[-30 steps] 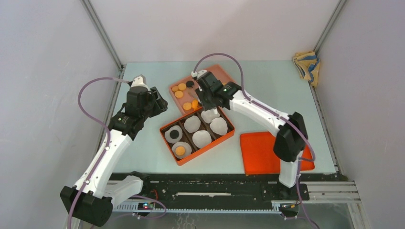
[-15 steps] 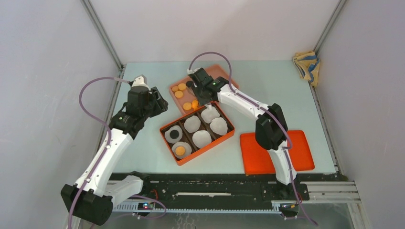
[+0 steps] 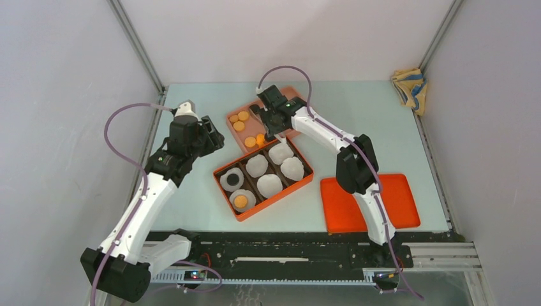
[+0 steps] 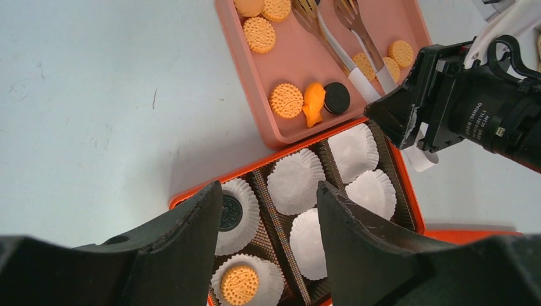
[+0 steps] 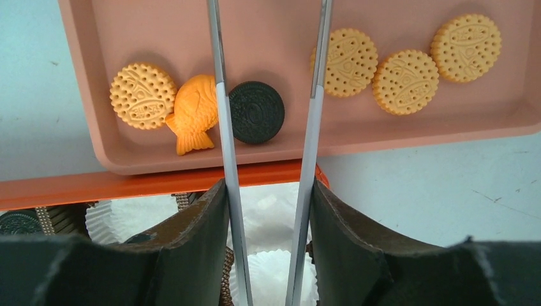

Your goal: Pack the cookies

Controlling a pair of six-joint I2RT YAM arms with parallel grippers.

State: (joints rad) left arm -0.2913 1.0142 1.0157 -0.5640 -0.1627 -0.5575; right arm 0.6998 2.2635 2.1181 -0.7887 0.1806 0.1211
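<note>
Several orange cookies (image 5: 141,95), a fish-shaped one (image 5: 191,111) and a black one (image 5: 258,113) lie in the pink tray (image 3: 300,95). My right gripper (image 5: 268,191) is shut on a pair of tongs (image 5: 226,115). The tong arms stand apart over the tray, and the black cookie lies between them. The orange box (image 3: 274,199) holds white paper cups. One cup contains a black cookie (image 4: 229,212) and another an orange cookie (image 4: 239,285). My left gripper (image 4: 268,191) hangs open above the table behind the box's left end, holding nothing.
An orange lid (image 3: 370,204) lies flat at the right front of the table. A folded cloth (image 3: 408,89) sits in the far right corner. Grey walls close in the left, right and back sides.
My right gripper has stayed over the pink tray, and the tong arms have spread. The left arm has stayed put.
</note>
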